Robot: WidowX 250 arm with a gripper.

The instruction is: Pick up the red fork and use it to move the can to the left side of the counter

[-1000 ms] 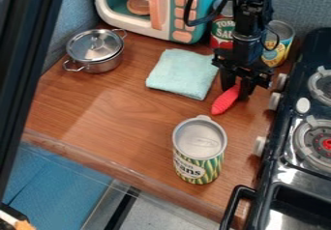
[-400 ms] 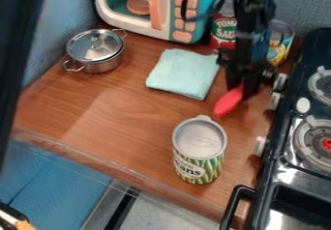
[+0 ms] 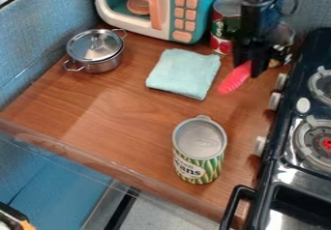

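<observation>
Red, ridged fork (image 3: 234,79); grey-topped can (image 3: 200,149) striped green and yellow

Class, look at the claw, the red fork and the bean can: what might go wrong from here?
The claw holds the red fork near one end, at a slant, so the fork might twist or slip when it presses on the can.

The bean can is taller than wide; a push high on its side might tip it.

It also stands near the front edge of the counter, so a badly aimed push could send it over.
</observation>
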